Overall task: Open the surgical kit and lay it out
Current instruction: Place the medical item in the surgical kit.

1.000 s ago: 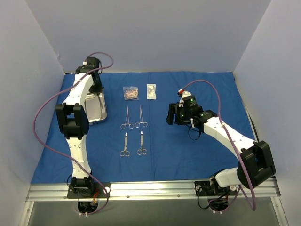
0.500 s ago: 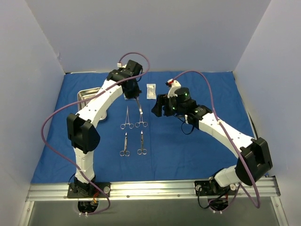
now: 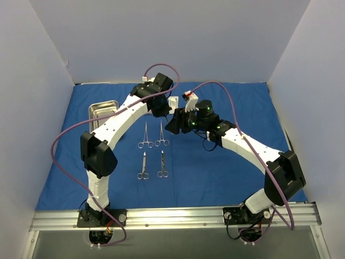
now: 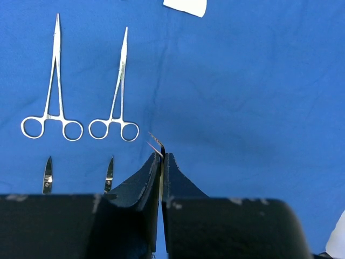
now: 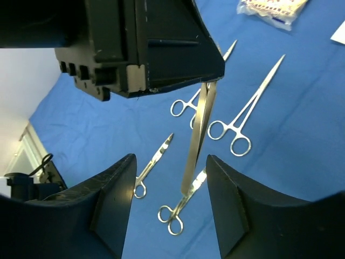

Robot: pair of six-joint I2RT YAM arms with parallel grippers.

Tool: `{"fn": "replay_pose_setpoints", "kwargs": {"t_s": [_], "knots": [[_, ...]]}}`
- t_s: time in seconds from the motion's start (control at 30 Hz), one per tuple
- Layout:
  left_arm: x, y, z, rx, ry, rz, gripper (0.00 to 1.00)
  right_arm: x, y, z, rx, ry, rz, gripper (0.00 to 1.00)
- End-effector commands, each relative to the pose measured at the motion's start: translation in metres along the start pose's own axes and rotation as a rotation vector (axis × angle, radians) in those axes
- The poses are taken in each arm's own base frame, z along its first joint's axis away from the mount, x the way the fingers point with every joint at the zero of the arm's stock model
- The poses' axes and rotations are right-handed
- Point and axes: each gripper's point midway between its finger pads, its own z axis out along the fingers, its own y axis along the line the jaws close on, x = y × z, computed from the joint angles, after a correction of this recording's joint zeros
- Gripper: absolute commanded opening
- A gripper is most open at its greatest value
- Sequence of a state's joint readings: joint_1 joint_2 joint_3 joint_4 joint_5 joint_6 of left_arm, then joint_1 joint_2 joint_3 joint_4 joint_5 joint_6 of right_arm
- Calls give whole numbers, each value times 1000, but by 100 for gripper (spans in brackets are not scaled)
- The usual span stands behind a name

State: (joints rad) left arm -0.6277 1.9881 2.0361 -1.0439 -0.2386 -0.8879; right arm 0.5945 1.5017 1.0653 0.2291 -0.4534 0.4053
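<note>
Right now the left gripper (image 4: 161,157) is clenched on a thin pair of tweezers (image 5: 197,132), which hangs down from its fingertips above the blue cloth wrap (image 3: 215,178). The right gripper (image 5: 171,164) is spread, with one finger on each side of the hanging tweezers. As far as its wrist view shows, neither finger touches them.

It reads as a handover between the arms. To do it well, I judge the right fingers should centre on the shaft and close across its flat faces below the left fingertips. They should be firm before the left lets go, since a thin springy blade can twist or slip out if pinched off-centre.

Beneath the fingers lie the four scissor-like instruments (image 3: 145,135) in two rows, flat on the cloth and apart from each other. Beyond them, away from the arm bases, sit a clear packet (image 5: 272,8) and a white packet (image 4: 186,5). Well apart, on the left gripper's left, stands the steel tray (image 3: 102,110); its contents cannot be made out.

No brand, label or lettering is legible; the packets' print is too small to read.
</note>
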Motion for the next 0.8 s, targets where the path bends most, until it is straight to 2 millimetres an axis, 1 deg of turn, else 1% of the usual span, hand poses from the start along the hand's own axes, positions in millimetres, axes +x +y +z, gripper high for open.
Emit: {"fn": "replay_pose_setpoints", "kwargs": {"t_s": [0.0, 0.23, 0.33, 0.5, 0.53, 0.63, 0.73, 0.77], "knots": [[-16, -13, -30, 79, -63, -30, 2, -13, 12, 5, -71, -29, -1, 49], [-19, -17, -36, 110, -80, -18, 2, -6, 4, 12, -71, -17, 30, 38], [-21, -17, -38, 116, -89, -11, 2, -7, 5, 13, -83, -21, 35, 31], [-23, -18, -41, 141, -113, 6, 2, -11, 6, 13, -96, -25, 41, 24], [-23, -18, -40, 145, -115, 8, 2, -10, 8, 13, -107, -19, 44, 20], [-27, -22, -44, 177, -140, 7, 2, -9, 9, 14, -117, -14, 49, 16], [-30, -24, -47, 196, -157, 7, 2, -5, 7, 16, -118, -4, 55, 15], [-32, -26, -49, 205, -165, 6, 2, -5, 8, 16, -124, -1, 58, 13]]}}
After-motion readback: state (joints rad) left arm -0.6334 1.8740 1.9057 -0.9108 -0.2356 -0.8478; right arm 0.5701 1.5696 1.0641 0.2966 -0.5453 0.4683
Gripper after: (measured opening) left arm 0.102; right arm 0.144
